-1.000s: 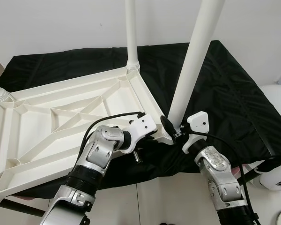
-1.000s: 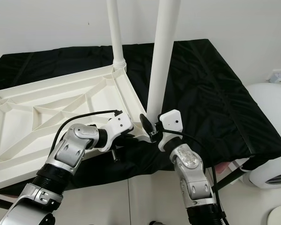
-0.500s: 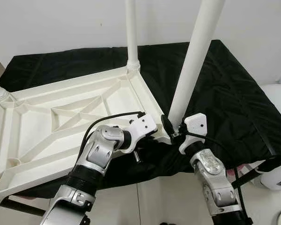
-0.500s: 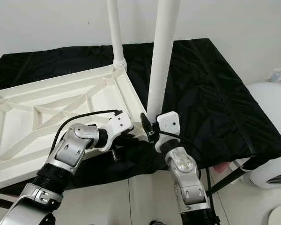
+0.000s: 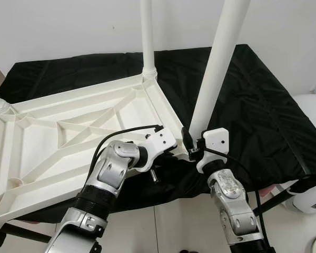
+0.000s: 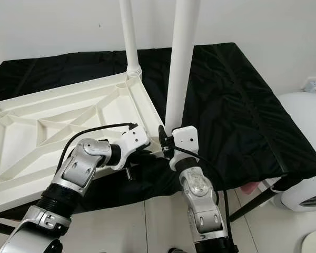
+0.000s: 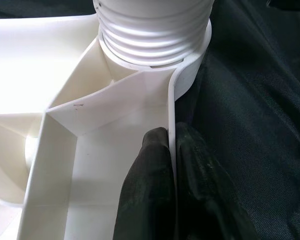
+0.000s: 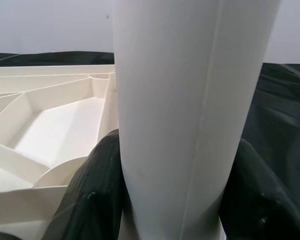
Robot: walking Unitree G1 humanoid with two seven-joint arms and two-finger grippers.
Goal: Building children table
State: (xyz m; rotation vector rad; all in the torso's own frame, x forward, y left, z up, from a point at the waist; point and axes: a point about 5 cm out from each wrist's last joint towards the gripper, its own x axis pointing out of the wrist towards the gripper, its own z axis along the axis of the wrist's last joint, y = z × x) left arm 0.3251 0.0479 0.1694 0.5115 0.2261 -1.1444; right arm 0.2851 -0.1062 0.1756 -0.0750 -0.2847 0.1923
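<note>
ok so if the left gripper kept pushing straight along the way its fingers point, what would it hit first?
Most likely the ribbed base of the white table leg in its corner socket. The left gripper pinches the upturned white plastic tabletop's rim, its fingers pointing along that rim toward the socket.

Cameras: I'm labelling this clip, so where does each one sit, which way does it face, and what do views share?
Left eye: head, looking down at the upturned tabletop on black cloth; both arms show.
Right eye: same scene, shifted sideways.
Left wrist: along the left claw, pinching the tabletop rim below a threaded leg socket.
Right wrist: along the right claw, clamped around the leg.
Shared: every view shows the tabletop and that leg.
</note>
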